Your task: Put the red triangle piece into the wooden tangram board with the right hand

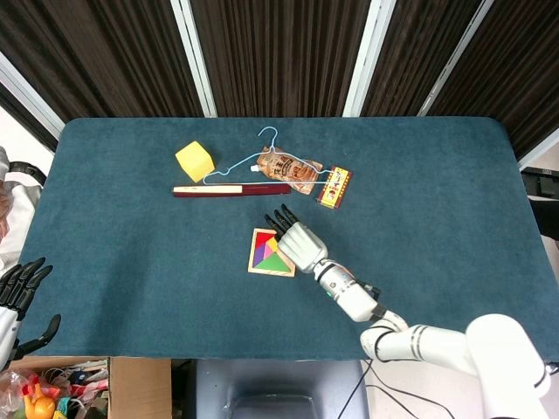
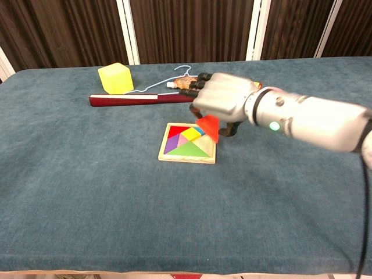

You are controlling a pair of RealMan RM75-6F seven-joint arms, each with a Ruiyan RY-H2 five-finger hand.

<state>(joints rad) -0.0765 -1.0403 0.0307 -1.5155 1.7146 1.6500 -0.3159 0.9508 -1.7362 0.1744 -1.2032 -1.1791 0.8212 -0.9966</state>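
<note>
My right hand (image 2: 224,99) hangs over the right side of the wooden tangram board (image 2: 187,143) and holds the red triangle piece (image 2: 209,127) beneath its fingers, just above the board's right edge. In the head view the right hand (image 1: 297,240) covers the board's (image 1: 265,252) upper right corner, and the triangle is hidden under it. The board shows coloured pieces in red, yellow, purple and green. My left hand (image 1: 17,292) rests with fingers spread at the left edge of the head view, off the table, holding nothing.
Behind the board lie a dark red stick (image 2: 145,99), a yellow cube (image 2: 115,78), a light blue hanger (image 2: 174,81), a brown pouch (image 2: 200,85) and a small printed box (image 1: 335,187). The blue cloth table (image 2: 116,197) stretches toward me.
</note>
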